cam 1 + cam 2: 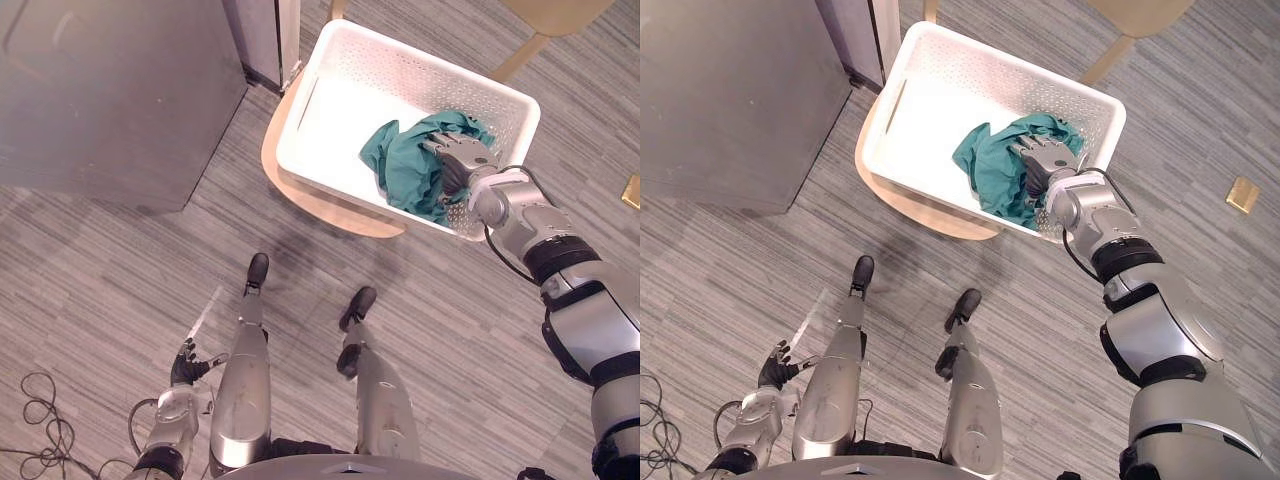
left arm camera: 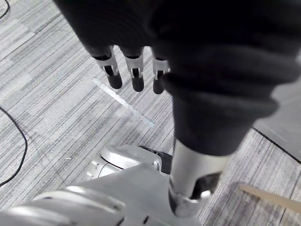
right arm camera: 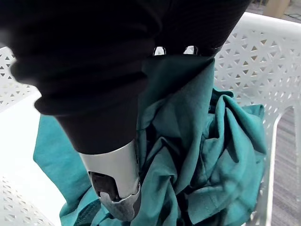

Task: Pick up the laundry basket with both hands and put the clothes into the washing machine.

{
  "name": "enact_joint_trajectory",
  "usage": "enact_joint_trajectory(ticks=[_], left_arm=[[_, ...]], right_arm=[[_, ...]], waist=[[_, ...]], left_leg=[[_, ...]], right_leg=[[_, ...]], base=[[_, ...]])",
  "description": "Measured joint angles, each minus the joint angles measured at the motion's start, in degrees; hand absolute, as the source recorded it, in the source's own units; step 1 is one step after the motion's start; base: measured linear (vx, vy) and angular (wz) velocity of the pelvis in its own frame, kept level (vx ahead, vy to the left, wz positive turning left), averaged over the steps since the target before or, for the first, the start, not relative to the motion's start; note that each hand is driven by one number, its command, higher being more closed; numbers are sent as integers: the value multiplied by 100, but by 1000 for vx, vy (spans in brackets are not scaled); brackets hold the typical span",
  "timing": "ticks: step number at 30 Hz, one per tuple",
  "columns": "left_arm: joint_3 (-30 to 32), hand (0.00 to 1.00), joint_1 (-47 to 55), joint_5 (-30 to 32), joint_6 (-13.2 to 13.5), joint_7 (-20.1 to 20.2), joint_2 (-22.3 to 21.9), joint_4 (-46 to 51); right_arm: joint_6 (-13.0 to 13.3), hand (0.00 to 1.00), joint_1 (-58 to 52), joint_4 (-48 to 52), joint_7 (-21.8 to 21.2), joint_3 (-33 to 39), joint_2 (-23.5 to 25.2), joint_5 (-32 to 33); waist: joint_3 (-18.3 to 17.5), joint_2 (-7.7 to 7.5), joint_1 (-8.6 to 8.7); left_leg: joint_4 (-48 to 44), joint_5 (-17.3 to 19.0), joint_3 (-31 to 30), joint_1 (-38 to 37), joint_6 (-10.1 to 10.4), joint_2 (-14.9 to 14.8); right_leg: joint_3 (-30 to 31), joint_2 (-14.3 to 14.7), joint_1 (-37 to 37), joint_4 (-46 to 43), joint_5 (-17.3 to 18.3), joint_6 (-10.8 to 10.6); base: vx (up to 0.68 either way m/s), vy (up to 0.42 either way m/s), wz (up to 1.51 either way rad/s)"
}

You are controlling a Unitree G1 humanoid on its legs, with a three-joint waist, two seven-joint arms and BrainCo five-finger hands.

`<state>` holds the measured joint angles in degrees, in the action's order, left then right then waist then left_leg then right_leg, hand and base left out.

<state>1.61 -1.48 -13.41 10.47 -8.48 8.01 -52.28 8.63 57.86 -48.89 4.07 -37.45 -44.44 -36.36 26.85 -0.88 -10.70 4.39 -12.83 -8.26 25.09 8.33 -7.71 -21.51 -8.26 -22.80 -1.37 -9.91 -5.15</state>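
Note:
A white perforated laundry basket (image 1: pixel 315 95) rests on a round wooden stool (image 1: pixel 300 200). A crumpled teal garment (image 1: pixel 400 160) lies in its right end. My right hand (image 1: pixel 462 158) reaches over the basket's near right rim and sits on top of the garment, fingers spread open on it. In the right wrist view the teal garment (image 3: pixel 211 141) is bunched between the covered fingers and the thumb (image 3: pixel 115 179). My left hand (image 1: pixel 186 365) hangs low by my side above the floor, far from the basket, its fingers (image 2: pixel 136 70) straight and holding nothing.
A large dark grey box-shaped unit (image 1: pixel 110 90) stands at the upper left, with a white appliance (image 1: pixel 268 35) behind it next to the basket. Pale wooden furniture legs (image 1: pixel 530 45) show beyond the basket. A small brass floor plate (image 1: pixel 1242 193) lies at the right.

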Motion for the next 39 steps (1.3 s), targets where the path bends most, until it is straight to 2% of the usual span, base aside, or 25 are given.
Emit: enact_joint_trajectory(ticks=[2, 8, 11, 16, 17, 20, 25, 35, 39], left_arm=[[-8, 0, 0, 0, 2, 1, -16, 2], [-9, 0, 0, -1, -4, 1, -86, 117], [-7, 0, -1, -8, 17, -2, -148, 237], [7, 0, -5, -108, 67, -1, -189, 450], [7, 0, -5, -109, 70, -2, -192, 453], [10, 0, -5, -122, 67, -3, -206, 551], [17, 0, -17, -161, 79, -4, -270, 675], [53, 0, -145, -216, 82, -10, -378, 682], [32, 0, -144, -218, 74, -7, -514, 671]], right_arm=[[4, 0, -2, -79, 4, 3, 1, -2], [-18, 0, -59, -418, 11, 211, 1, 1], [-57, 0, -72, -416, 21, 215, 3, 1], [-168, 0, -81, -404, 24, 220, 13, 0], [-175, 100, -82, -403, 18, 220, 13, -2], [-281, 100, -96, -403, 19, 222, 70, -2], [-282, 100, 12, -369, 22, 271, 128, 0], [-285, 100, -160, -384, -27, 277, 461, 5], [-298, 100, -401, -392, -27, 399, 628, 6]], waist=[[28, 56, 2], [44, 84, -50], [83, 161, -46], [78, 169, -62], [78, 170, -61], [75, 174, -44], [53, 194, -53], [-5, 211, -53], [-277, 208, -55]], left_leg=[[0, 1, -18, 31, -2, 19], [-1, -18, -33, 219, -14, 51], [-1, -27, -42, 229, -26, 88], [-2, -50, -75, 402, -37, 117], [-2, -51, -77, 401, -37, 120], [-2, -51, -110, 391, -37, 147], [-23, -39, -131, 411, -47, 202], [-68, -51, -166, 488, -37, 242], [-69, -51, -175, 496, -38, 249]], right_leg=[[-26, -32, -42, -52, 26, -15], [-62, -108, -296, -252, 108, -29], [-85, -198, -370, -470, 227, -43], [-111, -349, -680, -873, 423, -49], [-111, -358, -697, -925, 452, -53], [-135, -451, -754, -1160, 599, -61], [-148, -569, -891, -1536, 818, -59], [-208, -632, -931, -1600, 854, -63], [-218, -640, -935, -1609, 861, -62]], base=[[-4, -23, 5], [-4, -29, 3], [-1, -47, 6], [-9, -53, 6], [6, -83, 9], [4, -79, 11], [-14, -82, 8], [-15, -79, 4], [-28, -89, 1]])
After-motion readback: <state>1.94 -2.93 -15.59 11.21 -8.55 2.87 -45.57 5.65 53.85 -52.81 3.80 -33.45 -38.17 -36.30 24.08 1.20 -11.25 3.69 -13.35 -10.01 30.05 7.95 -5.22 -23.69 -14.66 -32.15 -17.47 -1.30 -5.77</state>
